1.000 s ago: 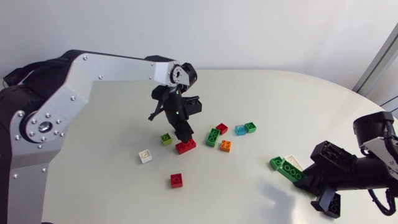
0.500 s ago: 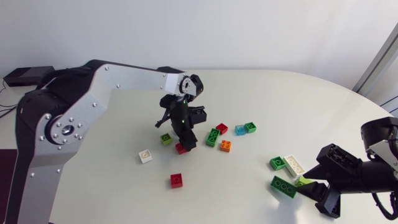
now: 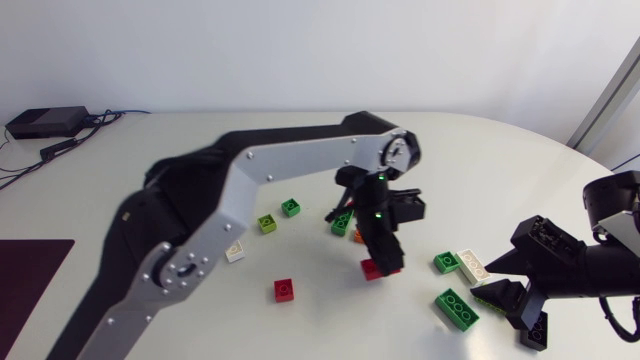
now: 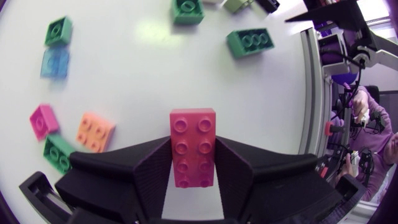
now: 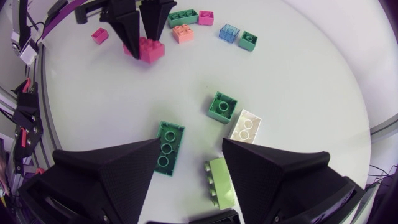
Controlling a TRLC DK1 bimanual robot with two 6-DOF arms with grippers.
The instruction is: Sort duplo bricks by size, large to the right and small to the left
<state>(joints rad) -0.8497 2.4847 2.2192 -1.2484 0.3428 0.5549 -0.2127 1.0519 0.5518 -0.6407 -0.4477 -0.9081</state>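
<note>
Left end effector [image 4: 192, 148] clamps red 2x4 brick [image 4: 193, 127] by long flat sides, near worktop [image 3: 500, 170] middle. Brick: light, rigid, slick plastic; studs poor hold. Right end effector [image 5: 191, 144] spread wide, empty.

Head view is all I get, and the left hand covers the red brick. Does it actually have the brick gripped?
Observer: Yes. In the left wrist view, the left hand has both fingers pressed against the long sides of the red brick.
Operator: Large or small brick?
Observer: Large. Its top shows two rows of four studs.
Operator: Is the right hand holding anything?
Observer: No. In the right wrist view the right hand is open. A lime brick lies on the table under the gap between its fingers, not clamped.
</note>
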